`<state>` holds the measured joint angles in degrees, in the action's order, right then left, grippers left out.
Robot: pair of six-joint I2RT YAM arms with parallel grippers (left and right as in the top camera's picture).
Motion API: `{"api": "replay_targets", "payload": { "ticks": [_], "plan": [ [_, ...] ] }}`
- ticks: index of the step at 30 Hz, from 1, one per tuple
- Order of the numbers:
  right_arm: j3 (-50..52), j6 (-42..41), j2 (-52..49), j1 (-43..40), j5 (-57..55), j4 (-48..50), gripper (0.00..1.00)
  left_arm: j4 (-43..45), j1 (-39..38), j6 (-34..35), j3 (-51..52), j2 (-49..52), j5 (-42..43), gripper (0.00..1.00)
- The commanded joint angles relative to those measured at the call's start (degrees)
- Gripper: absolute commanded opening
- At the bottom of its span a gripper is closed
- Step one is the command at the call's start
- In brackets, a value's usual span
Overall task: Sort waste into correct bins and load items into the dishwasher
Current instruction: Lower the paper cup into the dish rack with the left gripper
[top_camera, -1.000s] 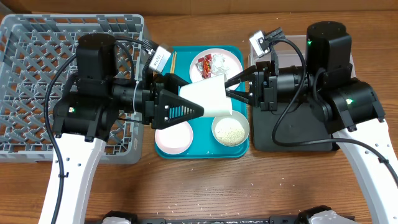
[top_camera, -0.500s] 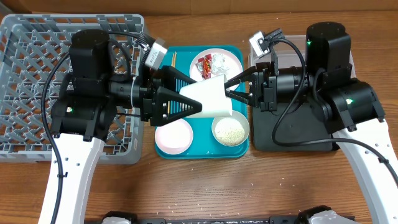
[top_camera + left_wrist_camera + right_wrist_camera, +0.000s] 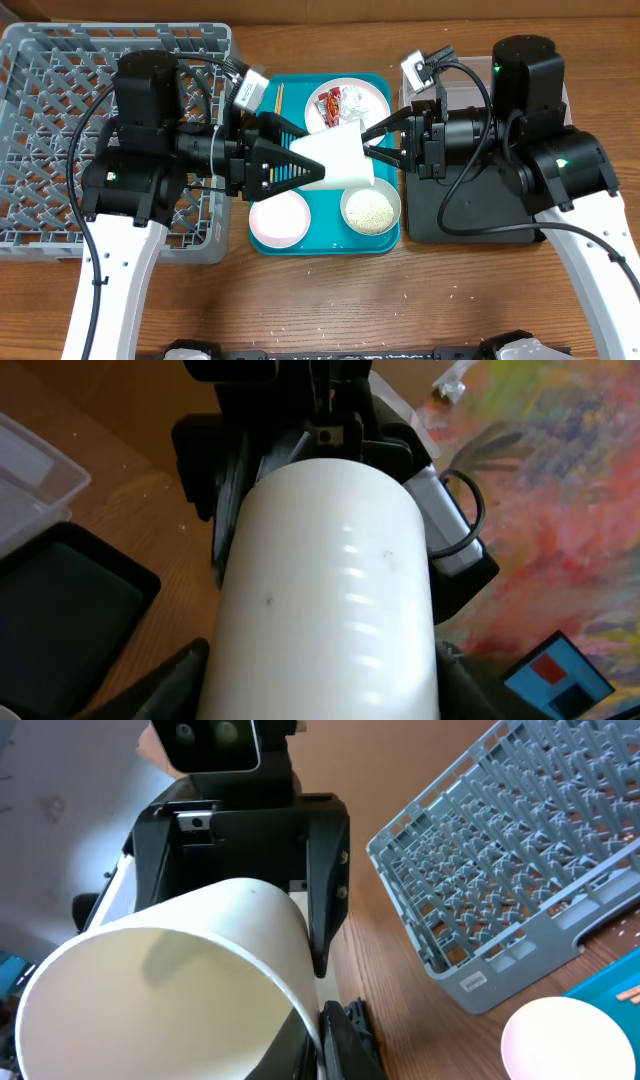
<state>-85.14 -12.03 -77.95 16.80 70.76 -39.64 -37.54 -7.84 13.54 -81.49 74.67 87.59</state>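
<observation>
Two end effectors meet at the white cup (image 3: 340, 152). My left end effector (image 3: 314, 156) is clamped on its sides. The right end effector (image 3: 369, 141) straddles its rim, and I cannot tell if it grips. Only the right wrist view shows the cup's hollow mouth, with the grey rack (image 3: 500, 850) beyond.

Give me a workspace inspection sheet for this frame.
Surface: wooden table, teal tray centred.
Job's things: white cup midair over tray; plate with wrapper and tissue, bowl of rice, pink dish, chopsticks on tray; dish rack left; black tray, clear tub right.
Clutter: loose grains on table.
End effectors: left end effector grips cup; right end effector straddles its mouth, grip unclear.
Cables: black cable loops over black tray.
Surroundings: multicoloured surface beyond table.
</observation>
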Motion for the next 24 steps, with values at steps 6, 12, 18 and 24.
{"api": "replay_targets", "payload": {
  "ticks": [6, 12, 18, 24],
  "plan": [
    [-0.79, -0.2, 1.29, -1.88, -0.37, 0.37, 0.65, -0.13, 0.87, 0.17, -0.83, -0.15, -5.38, 0.5],
    [-0.81, -2.86, 5.9, -10.51, -1.31, -1.6, 0.81, -16.92, 12.11, -3.67, -0.83, -0.17, -26.27, 0.52],
    [-0.7, -6.47, 6.99, -9.05, -32.96, -26.16, 0.86, -36.46, 25.51, -2.05, -0.83, -0.15, -69.61, 0.5],
    [-0.7, -6.43, 2.4, -4.81, -42.45, -34.47, 0.88, -40.09, 26.67, 9.16, 0.17, -0.04, -99.03, 0.5]
  ]
}}
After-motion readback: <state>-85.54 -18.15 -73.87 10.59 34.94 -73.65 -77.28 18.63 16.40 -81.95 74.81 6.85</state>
